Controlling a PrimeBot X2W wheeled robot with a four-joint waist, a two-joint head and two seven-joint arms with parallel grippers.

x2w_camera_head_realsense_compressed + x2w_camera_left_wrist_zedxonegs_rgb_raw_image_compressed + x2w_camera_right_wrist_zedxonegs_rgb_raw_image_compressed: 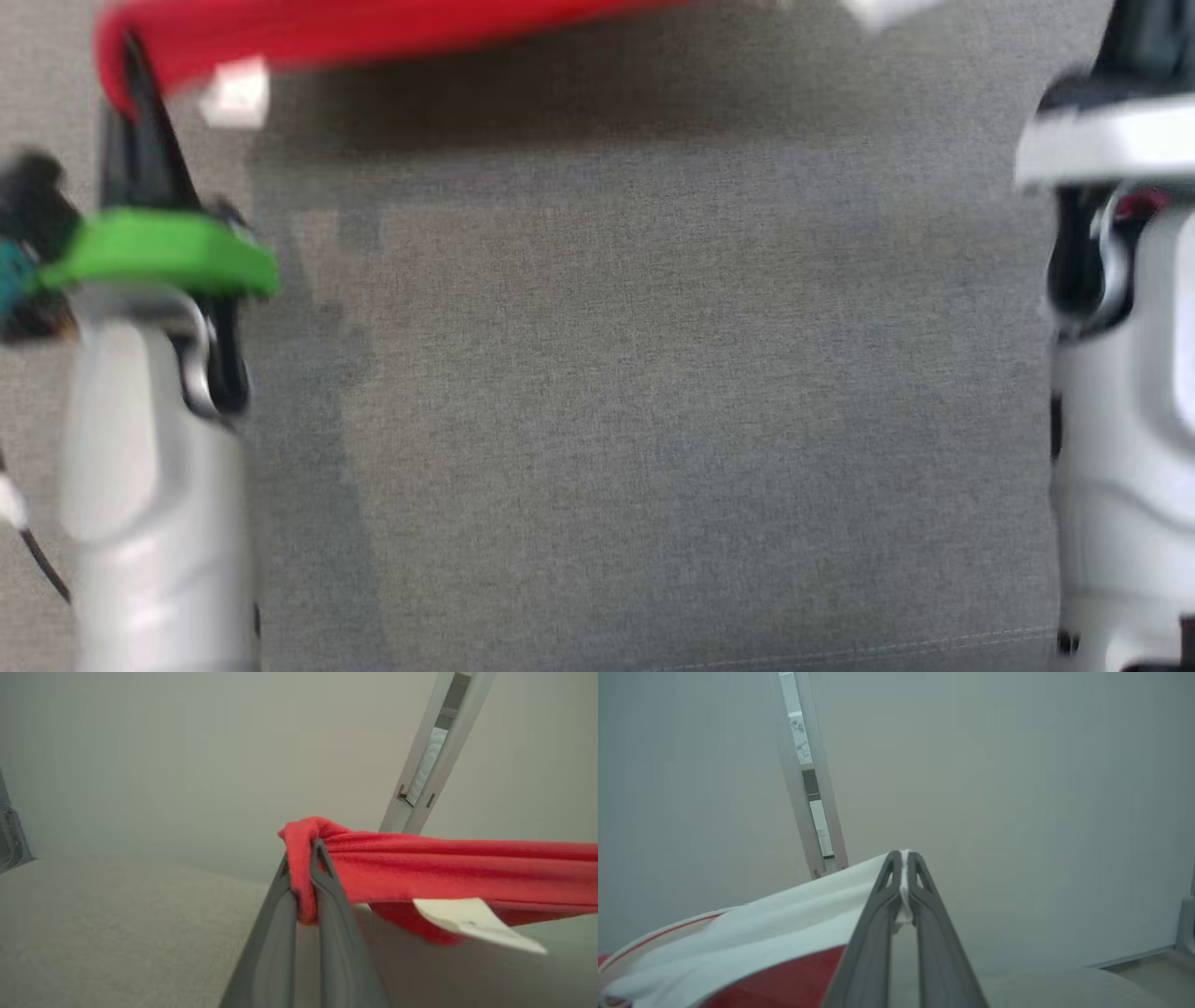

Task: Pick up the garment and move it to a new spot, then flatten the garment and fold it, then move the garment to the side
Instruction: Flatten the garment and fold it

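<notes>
The garment (373,33) is red and white and hangs stretched between my two grippers, above the grey cloth-covered table (607,420). My left gripper (131,65) is shut on its red end; in the left wrist view the red cloth (444,868) is pinched between the fingers at the left gripper (303,858), and a white tag (476,926) dangles below. My right gripper (903,856) is shut on the white part of the garment (808,914). In the head view the right arm's wrist (1120,280) stands at the right edge, its fingertips cut off at the top.
The grey table surface lies below the lifted cloth. Pale walls with a narrow door gap (434,760) stand behind in the wrist views. The head view is blurred.
</notes>
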